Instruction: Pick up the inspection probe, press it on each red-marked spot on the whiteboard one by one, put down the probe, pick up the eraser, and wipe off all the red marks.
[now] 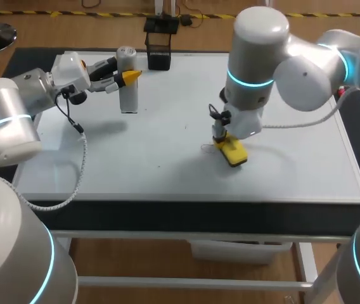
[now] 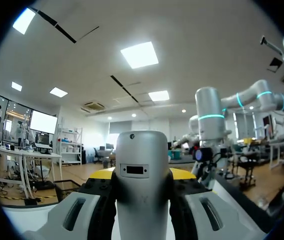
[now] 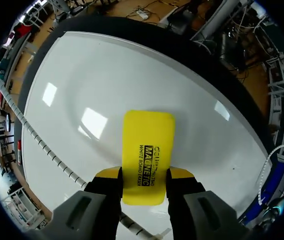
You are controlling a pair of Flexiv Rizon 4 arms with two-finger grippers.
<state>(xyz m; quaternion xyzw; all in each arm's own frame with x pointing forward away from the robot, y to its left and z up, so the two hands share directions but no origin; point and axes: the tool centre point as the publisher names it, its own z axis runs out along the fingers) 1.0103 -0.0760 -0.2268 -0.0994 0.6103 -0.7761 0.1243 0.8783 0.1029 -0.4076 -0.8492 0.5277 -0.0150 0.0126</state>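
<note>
The eraser (image 1: 233, 152), a flat yellow block, lies flat on the whiteboard (image 1: 161, 164) a little right of the middle, nearer the counter's front edge than its far edge. My right hand (image 1: 221, 140) comes down on it from above. In the right wrist view its two yellow fingertips (image 3: 108, 174) press the eraser's long sides from either side, so it is clamped on the eraser. Just beside the eraser, toward the left edge, I see a thin, faint scribble (image 1: 206, 149) on the board, too pale for me to tell its colour.

The probe (image 1: 128, 79), a grey-white cylinder with a rounded top, stands upright toward the counter's far left corner, with its lower end in the air above the board. My left hand (image 1: 131, 76) reaches in sideways from the left edge and grips the probe around its upper half. The left wrist view shows the cylinder held between the two fingers, with the yellow tips just showing behind it on both sides.

A black basket (image 1: 159, 52) sits at the counter's (image 1: 186, 214) far edge near the middle, just beside the probe's top and apart from it. A spiral-wrapped cable (image 1: 82, 161) hangs from my left arm over the board's left part.
</note>
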